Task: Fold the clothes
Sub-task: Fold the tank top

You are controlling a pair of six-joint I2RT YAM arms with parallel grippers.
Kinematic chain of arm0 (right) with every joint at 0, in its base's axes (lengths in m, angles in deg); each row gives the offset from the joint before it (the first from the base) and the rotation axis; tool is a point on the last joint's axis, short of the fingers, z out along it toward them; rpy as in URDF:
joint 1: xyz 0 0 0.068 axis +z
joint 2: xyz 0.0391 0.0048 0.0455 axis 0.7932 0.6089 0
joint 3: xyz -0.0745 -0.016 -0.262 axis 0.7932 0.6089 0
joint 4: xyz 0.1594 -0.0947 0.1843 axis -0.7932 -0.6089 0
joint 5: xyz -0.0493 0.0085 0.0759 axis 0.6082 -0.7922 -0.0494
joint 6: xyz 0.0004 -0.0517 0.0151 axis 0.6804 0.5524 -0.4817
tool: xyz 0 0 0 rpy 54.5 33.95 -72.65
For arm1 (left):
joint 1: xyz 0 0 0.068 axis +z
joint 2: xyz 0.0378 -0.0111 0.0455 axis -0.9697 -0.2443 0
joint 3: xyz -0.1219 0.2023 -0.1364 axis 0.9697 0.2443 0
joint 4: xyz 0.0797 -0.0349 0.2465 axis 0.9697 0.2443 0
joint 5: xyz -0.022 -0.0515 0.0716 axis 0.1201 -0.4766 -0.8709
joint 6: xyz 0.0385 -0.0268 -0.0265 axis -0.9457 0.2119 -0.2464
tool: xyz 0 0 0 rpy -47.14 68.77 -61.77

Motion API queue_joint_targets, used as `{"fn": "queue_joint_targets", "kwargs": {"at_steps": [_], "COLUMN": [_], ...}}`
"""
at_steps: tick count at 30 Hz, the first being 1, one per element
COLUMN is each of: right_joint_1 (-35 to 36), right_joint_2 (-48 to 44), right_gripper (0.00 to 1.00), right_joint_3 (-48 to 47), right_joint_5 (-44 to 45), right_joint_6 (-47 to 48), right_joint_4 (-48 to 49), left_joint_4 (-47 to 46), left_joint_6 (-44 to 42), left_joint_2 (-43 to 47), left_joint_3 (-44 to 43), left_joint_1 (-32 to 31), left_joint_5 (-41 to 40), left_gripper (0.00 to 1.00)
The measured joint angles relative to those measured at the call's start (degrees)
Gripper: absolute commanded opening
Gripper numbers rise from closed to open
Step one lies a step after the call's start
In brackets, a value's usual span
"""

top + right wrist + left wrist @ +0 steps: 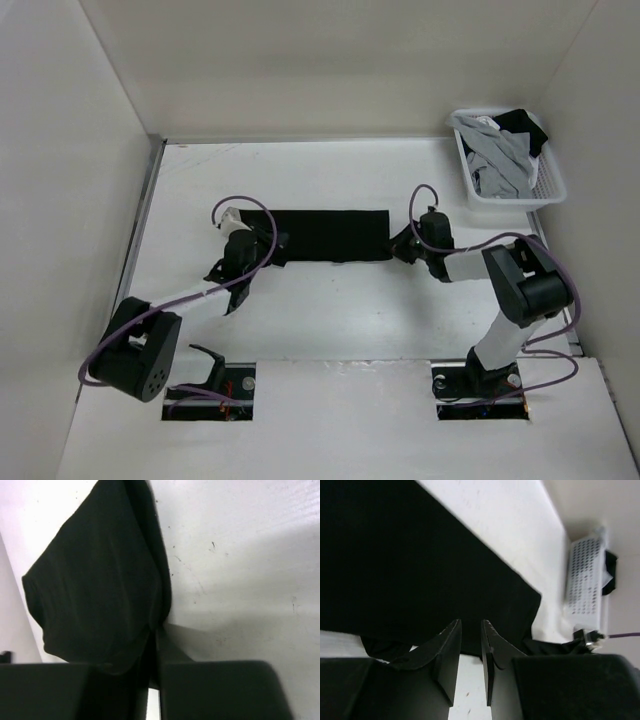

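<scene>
The clothes, a black T-shirt point(330, 235), lie folded into a long flat strip across the middle of the table. My left gripper point(278, 250) is at the strip's left end. In the left wrist view the left gripper point(471, 625) is open, its tips just over the near edge of the black fabric point(410, 570), with bare table showing between the fingers. My right gripper point(400, 245) is at the strip's right end. In the right wrist view the right gripper point(156, 630) is shut on the edge of the black fabric point(95, 590), which bunches up at its tips.
A white mesh basket point(512, 203) stands at the back right with a light grey garment point(498, 160) and something black in it; it also shows as the basket point(585, 580) in the left wrist view. White walls enclose the table on three sides.
</scene>
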Motion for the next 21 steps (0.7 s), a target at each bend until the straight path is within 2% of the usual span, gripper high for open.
{"fn": "queue_joint_targets", "kwargs": {"at_steps": [5,12,14,17,21], "right_joint_1": [-2.6,-7.6,-7.5,-5.3,2.8], "right_joint_2": [-3.7,-21.9,-25.7,-26.7,-23.6], "right_gripper": [0.02,0.02,0.02,0.03,0.03], "right_joint_3": [4.5,7.2,5.6,-0.7,-11.4], "right_joint_5": [0.8,5.2,6.9,10.4,14.3], "right_joint_6": [-2.5,1.5,4.0,8.9,15.3], "right_joint_4": [1.7,-5.4,-8.9,-15.1,-20.8], "left_joint_4": [-0.3,-1.1,-1.1,-0.9,-0.5], "left_joint_6": [0.0,0.0,0.0,0.1,0.2], "left_joint_2": [-2.4,-1.9,-0.8,1.8,6.0], "left_joint_3": [0.0,0.1,0.3,0.8,2.0], "left_joint_1": [-4.3,-12.3,-13.6,-13.8,-13.0], "left_joint_5": [-1.2,-2.7,-2.9,-3.1,-3.4], "left_gripper": [0.2,0.21,0.21,0.21,0.21]}}
